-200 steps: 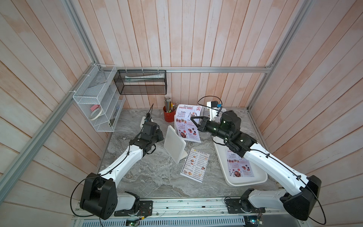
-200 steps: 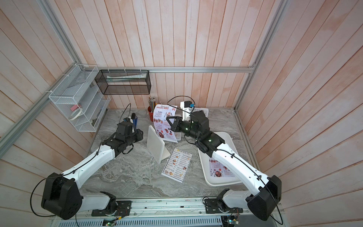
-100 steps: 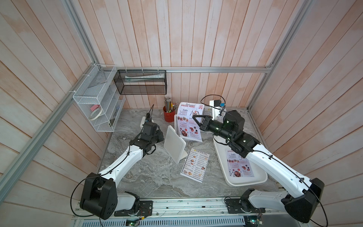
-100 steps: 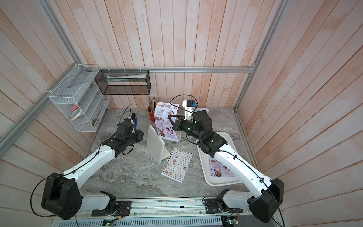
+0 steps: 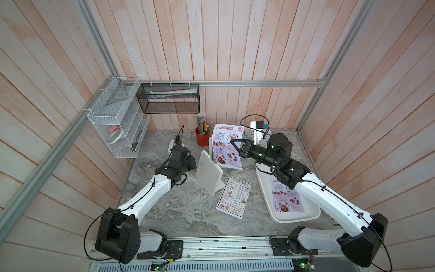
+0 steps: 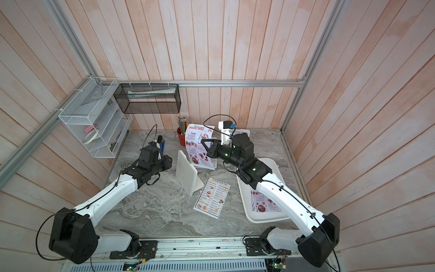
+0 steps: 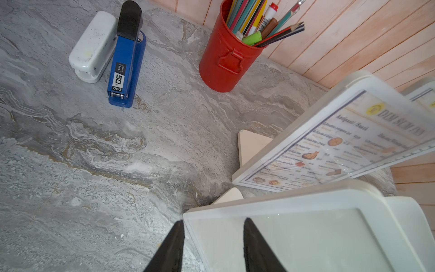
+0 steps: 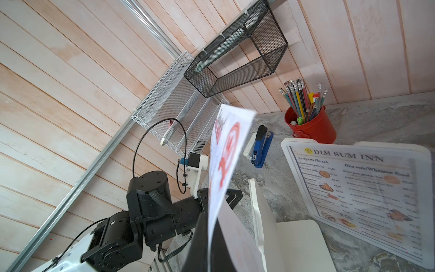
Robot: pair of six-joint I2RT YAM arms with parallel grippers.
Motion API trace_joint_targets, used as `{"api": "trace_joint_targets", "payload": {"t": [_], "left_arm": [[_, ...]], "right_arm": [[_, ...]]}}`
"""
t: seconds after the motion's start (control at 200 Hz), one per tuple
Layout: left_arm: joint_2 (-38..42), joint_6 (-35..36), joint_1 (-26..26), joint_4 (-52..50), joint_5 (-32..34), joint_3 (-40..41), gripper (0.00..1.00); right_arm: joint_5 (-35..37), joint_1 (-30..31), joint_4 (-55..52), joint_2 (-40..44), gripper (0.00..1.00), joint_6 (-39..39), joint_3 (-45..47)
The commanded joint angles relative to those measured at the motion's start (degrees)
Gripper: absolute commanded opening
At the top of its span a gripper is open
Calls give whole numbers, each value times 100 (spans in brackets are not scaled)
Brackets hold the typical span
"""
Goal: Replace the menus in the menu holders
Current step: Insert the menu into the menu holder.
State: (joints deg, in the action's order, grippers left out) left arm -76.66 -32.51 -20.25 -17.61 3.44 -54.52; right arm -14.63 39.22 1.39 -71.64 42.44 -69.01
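My right gripper (image 5: pixel 233 142) (image 8: pixel 209 226) is shut on a lilac SPECIAL MENU sheet (image 5: pixel 226 146) (image 6: pixel 199 146) and holds it upright above the table. An empty white menu holder (image 5: pixel 208 173) (image 7: pixel 306 230) stands in front of it. My left gripper (image 5: pixel 191 162) (image 7: pixel 214 220) is open, its fingers just short of that holder's edge. Behind, a second holder (image 7: pixel 341 139) (image 8: pixel 353 188) holds a DIM SUM INN menu, and a third (image 5: pixel 253 134) stands at the back. One DIM SUM INN menu (image 5: pixel 234 196) lies flat on the table.
A shallow white tray (image 5: pixel 294 217) at the right holds SPECIAL MENU sheets (image 5: pixel 287 197) under my right arm. A red pencil cup (image 5: pixel 202 139), a blue stapler (image 7: pixel 126 66) and a white stapler (image 7: pixel 94 44) stand at the back. Wire baskets (image 5: pixel 117 122) hang on the left wall.
The held SPECIAL MENU sheet has swayed and now hangs straighter. The right gripper has shifted only slightly. The left arm has not moved.
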Motion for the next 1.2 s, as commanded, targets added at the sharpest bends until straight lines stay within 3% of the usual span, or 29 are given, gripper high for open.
{"api": "trace_joint_targets", "payload": {"t": [0.0,1.195], "left_arm": [[73,66,15,-52,-1,12,44],[72,96,13,-96,0,-83,44]], "right_arm": [[-139,-28,173,44,1,19,20],[-334,-46,198,-44,0,71,-72]]}}
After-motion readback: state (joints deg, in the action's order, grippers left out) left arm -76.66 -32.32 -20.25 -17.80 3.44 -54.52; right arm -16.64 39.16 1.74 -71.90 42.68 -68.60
